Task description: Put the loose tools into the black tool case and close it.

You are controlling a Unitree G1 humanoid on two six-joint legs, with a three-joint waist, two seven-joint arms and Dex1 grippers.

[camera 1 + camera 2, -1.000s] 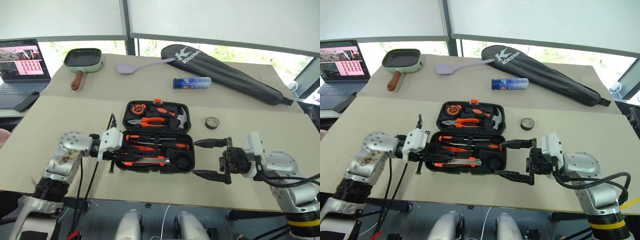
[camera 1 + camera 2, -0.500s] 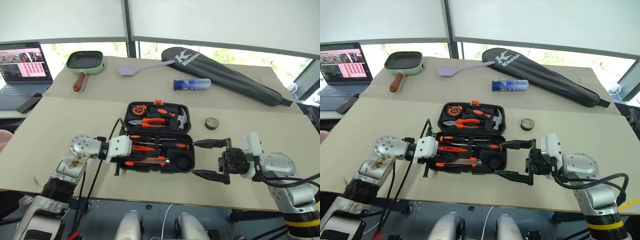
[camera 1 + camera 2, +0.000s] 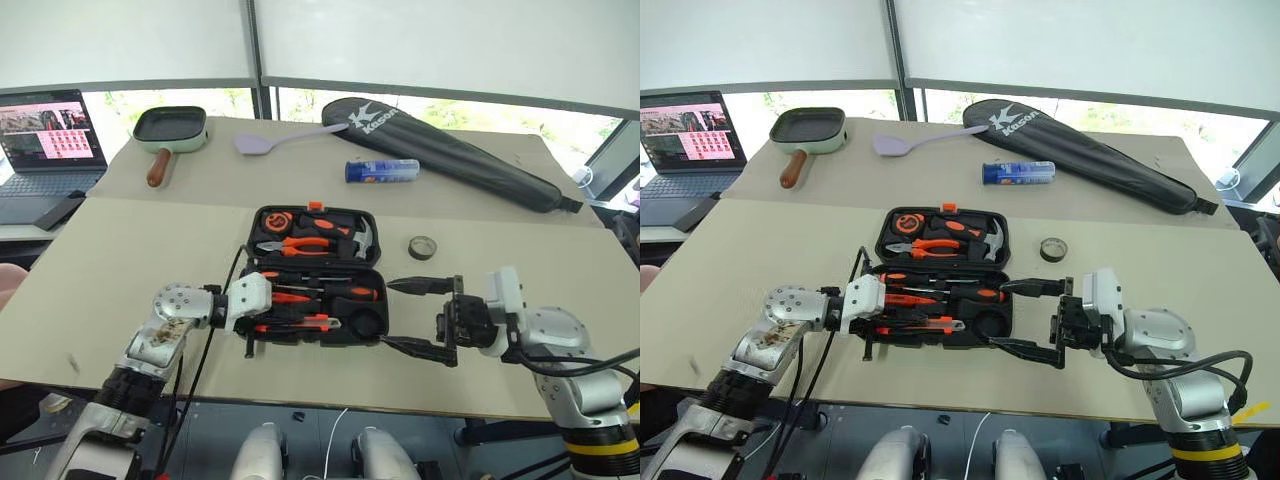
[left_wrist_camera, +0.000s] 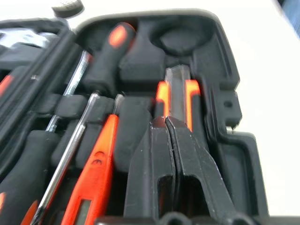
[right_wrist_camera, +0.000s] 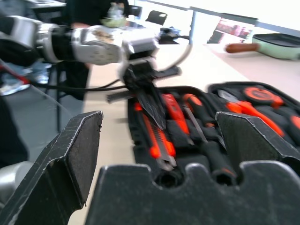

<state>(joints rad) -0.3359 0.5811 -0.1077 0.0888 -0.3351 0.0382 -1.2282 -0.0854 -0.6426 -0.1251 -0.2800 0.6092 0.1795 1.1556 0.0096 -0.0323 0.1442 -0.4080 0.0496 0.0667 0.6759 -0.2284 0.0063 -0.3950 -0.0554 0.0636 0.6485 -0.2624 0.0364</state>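
Observation:
The black tool case (image 3: pixel 368 262) lies open in the middle of the table. Its far half holds pliers, a hammer and a tape measure. Its near half holds the two black-and-orange screwdrivers (image 3: pixel 330 291), the orange tester screwdriver (image 4: pixel 96 171) and the utility knife (image 4: pixel 176 93) in their slots. My left gripper (image 3: pixel 272 312) is shut with nothing between its fingers, its tips just over the knife at the case's near left. My right gripper (image 3: pixel 390 315) stands wide open beside the case's right end, holding nothing. The small dark tape roll (image 3: pixel 423 246) lies on the table to the right of the case.
Along the far side lie a green frying pan (image 3: pixel 170 125), a lilac spatula (image 3: pixel 285 138), a blue cylinder (image 3: pixel 383 169) and a long black racket bag (image 3: pixel 455 152). A laptop (image 3: pixel 45 130) stands at the far left. The table's front edge runs just under both arms.
My left wrist has turned and its forearm has swung in, bringing the shut fingers further over the case's near half. The right gripper has stayed open in place.

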